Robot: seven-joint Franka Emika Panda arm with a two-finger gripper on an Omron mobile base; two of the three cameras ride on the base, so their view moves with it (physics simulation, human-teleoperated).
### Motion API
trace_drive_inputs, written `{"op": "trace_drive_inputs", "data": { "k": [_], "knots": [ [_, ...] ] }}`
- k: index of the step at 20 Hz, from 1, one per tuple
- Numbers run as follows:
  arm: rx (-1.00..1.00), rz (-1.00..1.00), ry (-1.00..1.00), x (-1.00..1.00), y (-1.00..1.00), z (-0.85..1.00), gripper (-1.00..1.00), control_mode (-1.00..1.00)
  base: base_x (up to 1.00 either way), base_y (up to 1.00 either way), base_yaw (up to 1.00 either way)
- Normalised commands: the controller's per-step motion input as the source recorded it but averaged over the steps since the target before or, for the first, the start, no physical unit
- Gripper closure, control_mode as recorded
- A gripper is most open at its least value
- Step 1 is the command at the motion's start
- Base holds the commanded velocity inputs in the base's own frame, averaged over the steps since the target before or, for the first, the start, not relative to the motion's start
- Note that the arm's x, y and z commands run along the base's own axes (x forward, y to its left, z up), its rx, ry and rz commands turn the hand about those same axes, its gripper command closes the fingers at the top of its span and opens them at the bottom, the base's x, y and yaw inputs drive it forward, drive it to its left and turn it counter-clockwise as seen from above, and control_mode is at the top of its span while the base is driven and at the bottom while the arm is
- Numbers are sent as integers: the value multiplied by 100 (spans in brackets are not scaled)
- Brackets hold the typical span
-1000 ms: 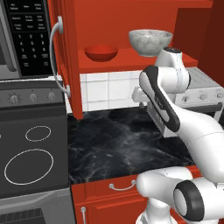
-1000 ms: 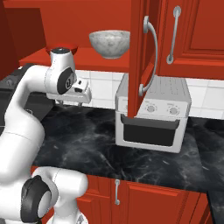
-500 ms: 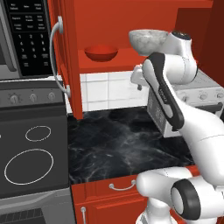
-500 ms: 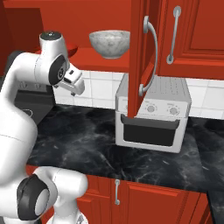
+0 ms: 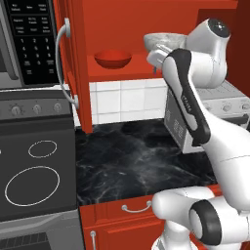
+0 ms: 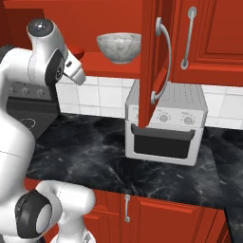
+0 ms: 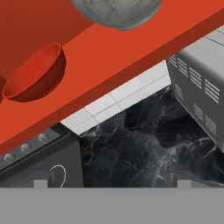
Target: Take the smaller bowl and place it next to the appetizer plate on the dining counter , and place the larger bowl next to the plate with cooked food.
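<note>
Standing on the red cabinet shelf (image 5: 122, 73), the smaller bowl (image 5: 113, 59) rests upright, well left of the larger bowl (image 5: 157, 40) on the same board. The gripper (image 5: 155, 59) is raised to shelf height at the arm's end, between the two bowls in the left base view: the larger bowl sits just behind and above it, and the smaller bowl lies to its left with a clear gap. No contact with either bowl is visible. The jaws stand fully spread and hold nothing.

In the hand view, the smaller bowl (image 7: 36, 74) appears at the left and the larger bowl (image 7: 116, 12) at the top edge, both on the shelf (image 7: 109, 65), which runs slantwise across that picture.

The smaller bowl is shallow, round, plain red and glossy. The larger bowl (image 6: 119, 46) is deeper, with a grey-white marbled, stone-like surface and a narrow foot. The shelf is flat, matte red. An open red cabinet door (image 6: 152, 61) with a curved metal handle (image 6: 161, 59) hangs at the right of the opening. Below it are white square wall tiles (image 5: 124, 100), a black veined marble-look countertop (image 5: 136, 166), a boxy metal-grey toaster oven (image 6: 163, 126) with two knobs and a dark glass door, and a dark stove (image 5: 34, 166) with white ring burners.
</note>
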Motion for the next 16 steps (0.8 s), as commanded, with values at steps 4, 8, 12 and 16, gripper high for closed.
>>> {"op": "trace_drive_inputs", "data": {
  "k": [4,8,12,16],
  "knots": [
    [0,-14,-19,54,26,38,-100,-100,0,0,0],
    [0,-3,0,73,31,9,-100,-100,0,0,0],
    [0,1,3,62,4,19,-100,-100,0,0,0],
    [0,7,3,64,0,5,-100,-100,0,0,0]
  ]
}}
